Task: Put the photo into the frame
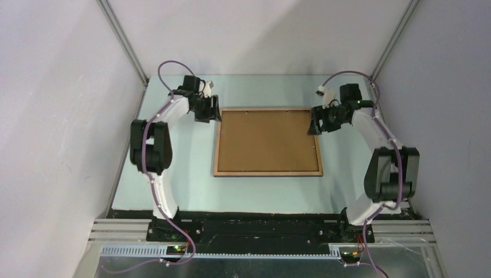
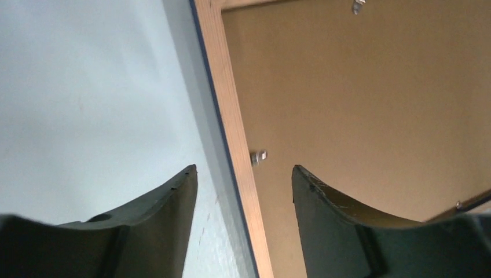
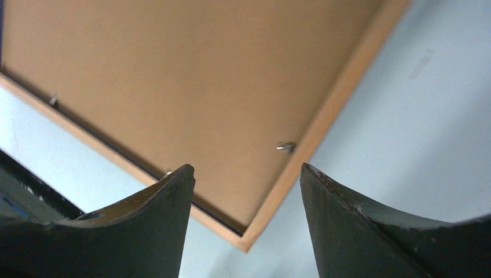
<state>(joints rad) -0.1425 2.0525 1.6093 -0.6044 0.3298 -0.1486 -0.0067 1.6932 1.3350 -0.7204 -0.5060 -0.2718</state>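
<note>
The left gripper (image 2: pixel 243 171) is held wide open at the far left corner of the frame (image 1: pixel 268 172), its two fingers set astride the left rail: one over the pale worktop (image 1: pixel 173 174), the other over the brown backing board (image 1: pixel 267 141). The frame is seen lying flat in the middle of the worktop with its wood-brown face up, and a thin dark blue edge is shown beneath it in the left wrist view. A small metal tab (image 2: pixel 259 156) is seen standing at the inner edge of the rail, just ahead of the fingers.

The photo is not seen in any view. Whether it is already under the board cannot be told.

At the far right corner, the right gripper (image 3: pixel 246 168) is likewise held wide open, with a corner of the frame framed between its fingers.

Trouble is judged likeliest at the rails. If a finger is brought down on the thin rail instead of beside it, the frame may be tipped or skidded across the smooth worktop. If one side is raised before the other, the board may be jammed askew against the tabs. The tabs are small and could easily be missed.

No brand, label or writing is found on the frame, board or worktop.
</note>
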